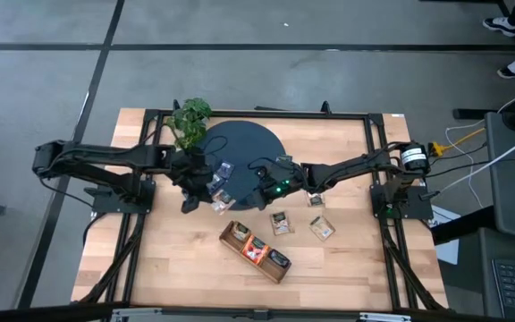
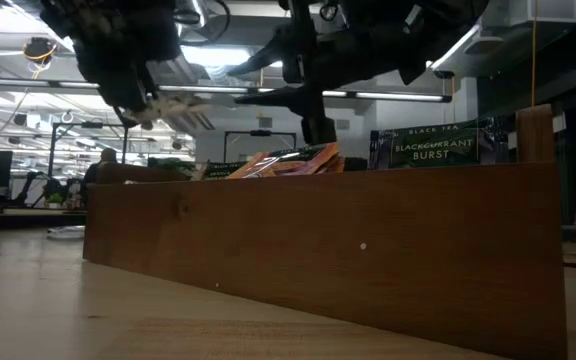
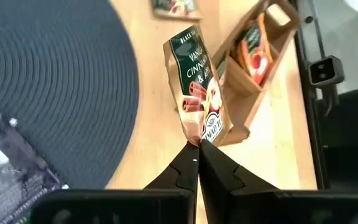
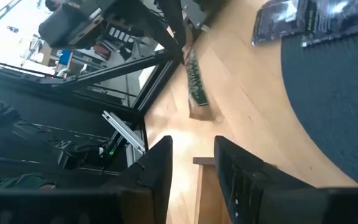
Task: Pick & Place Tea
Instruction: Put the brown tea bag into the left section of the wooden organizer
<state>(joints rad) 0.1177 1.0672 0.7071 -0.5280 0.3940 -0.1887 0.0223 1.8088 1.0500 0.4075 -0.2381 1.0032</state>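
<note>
Left gripper: fingers pinched tight on one corner of a green tea bag, held up in the air over the table
Right gripper: fingers apart, holding nothing, above the table near the mat's edge
Other tea bags: two lie on the dark round mat, three on the wood beside the tray
Tray: long wooden box with one orange bag and two darker ones inside
Table: light wood boards, black frame around it
Plant: leafy, green, at the mat's edge
Room: grey floor, ceiling lights, desks far behind
</note>
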